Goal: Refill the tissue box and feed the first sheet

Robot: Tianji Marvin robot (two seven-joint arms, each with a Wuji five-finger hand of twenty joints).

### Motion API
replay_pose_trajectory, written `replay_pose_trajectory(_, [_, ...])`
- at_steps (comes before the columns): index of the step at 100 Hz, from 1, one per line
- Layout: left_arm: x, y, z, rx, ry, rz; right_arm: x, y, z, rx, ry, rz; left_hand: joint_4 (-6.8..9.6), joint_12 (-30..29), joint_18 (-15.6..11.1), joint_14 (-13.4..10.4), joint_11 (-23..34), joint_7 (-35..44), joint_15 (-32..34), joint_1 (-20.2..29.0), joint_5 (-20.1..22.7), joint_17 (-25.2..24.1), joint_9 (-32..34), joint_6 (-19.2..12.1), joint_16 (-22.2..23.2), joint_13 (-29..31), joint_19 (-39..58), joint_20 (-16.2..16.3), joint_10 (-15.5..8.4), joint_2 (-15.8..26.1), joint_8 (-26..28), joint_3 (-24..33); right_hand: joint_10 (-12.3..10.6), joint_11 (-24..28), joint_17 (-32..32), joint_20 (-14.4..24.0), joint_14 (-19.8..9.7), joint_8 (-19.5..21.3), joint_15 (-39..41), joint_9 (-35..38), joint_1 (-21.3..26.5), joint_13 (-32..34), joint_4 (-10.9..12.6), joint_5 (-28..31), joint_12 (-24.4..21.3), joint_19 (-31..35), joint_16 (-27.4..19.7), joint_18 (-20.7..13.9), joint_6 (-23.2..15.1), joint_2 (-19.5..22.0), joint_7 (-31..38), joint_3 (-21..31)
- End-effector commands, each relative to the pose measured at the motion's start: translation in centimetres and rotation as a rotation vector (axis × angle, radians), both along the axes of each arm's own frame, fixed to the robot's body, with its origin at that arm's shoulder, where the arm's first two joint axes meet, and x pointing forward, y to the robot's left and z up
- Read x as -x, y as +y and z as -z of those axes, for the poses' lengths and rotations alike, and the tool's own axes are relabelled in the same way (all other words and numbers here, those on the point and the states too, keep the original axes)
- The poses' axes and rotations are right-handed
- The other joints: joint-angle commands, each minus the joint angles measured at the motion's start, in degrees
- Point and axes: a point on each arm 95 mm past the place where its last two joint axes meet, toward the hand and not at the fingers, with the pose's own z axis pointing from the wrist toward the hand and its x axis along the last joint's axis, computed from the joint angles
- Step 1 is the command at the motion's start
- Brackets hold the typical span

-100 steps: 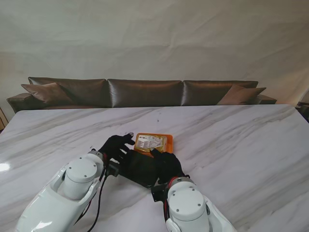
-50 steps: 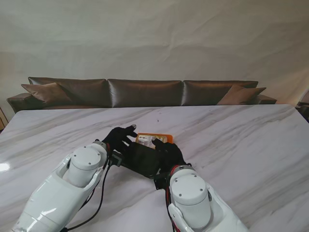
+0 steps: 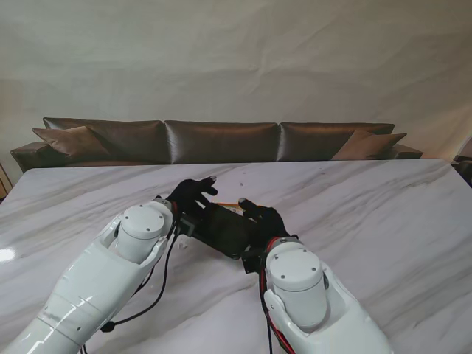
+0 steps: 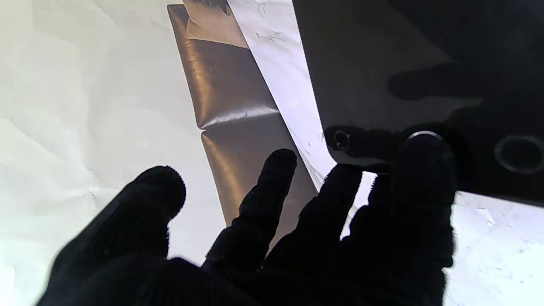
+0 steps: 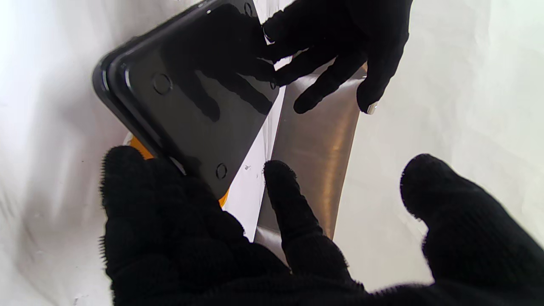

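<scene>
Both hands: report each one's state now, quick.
Left hand: fingers spread, some touching the black box; grip cannot be told.
Right hand: fingers on the box's edge; grip cannot be told.

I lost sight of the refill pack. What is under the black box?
Under the black box, held by left hand and right hand, an orange edge shows; everything else there is covered.

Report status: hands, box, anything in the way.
Both hands, left and right, on the black box, holding it between them, tilted. Orange tissue pack mostly hidden behind it. Nothing seen in the way.
</scene>
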Motion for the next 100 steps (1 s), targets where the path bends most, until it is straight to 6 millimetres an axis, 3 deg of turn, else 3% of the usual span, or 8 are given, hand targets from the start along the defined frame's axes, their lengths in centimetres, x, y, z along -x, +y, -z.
replay_pose_trajectory(1, [0.2,-3.0,-0.6,0.058,0.003,0.074,-0.5,0.7,-0.7,-0.033,-0.008,-0.034,1.49,4.5,-0.3,-0.3,11.1,-0.2,10.3,-0.1,1.6,1.7,7.0,0.3,2.4,6.2,-17.3,-0.5,-8.1,1.1,-0.8,-0.3,-21.2,4.9,0.9,0.4,-10.1,0.6,1.5,4.3,0.3,0.8,1.2,0.9,0.8,-0.6,0.5,-9.3,-1.0,-1.5,-0.3,-0.6])
replay_pose_trajectory(51, [-1.4,-4.3,-1.3,0.058,0.007,0.073,-3.7,-0.4,-0.5,-0.022,0.002,-0.029,1.49,4.5,-0.2,-0.3,11.1,-0.2,10.3,-0.1,1.7,1.7,7.0,0.3,2.4,6.2,-17.3,-0.5,-8.1,1.1,-0.8,-0.2,-21.1,4.8,0.8,0.4,-10.1,0.7,1.4,4.3,0.4,0.7,1.2,1.0,0.8,-0.6,0.5,-9.3,-1.0,-1.5,-0.5,-0.6])
replay_pose_trajectory(100, [-1.5,-4.2,-1.5,0.050,0.016,0.055,-4.8,-0.6,-1.6,-0.005,0.003,-0.038,1.48,4.5,-0.1,-0.4,11.1,-0.2,10.2,-0.1,1.6,1.7,7.1,0.3,2.4,6.1,-17.3,-0.5,-8.1,1.1,-0.8,-0.3,-21.2,4.8,0.8,0.4,-10.4,0.8,1.4,4.4,0.3,0.7,1.2,1.1,0.8,-0.7,0.5,-9.5,-1.0,-1.5,-0.6,-0.6])
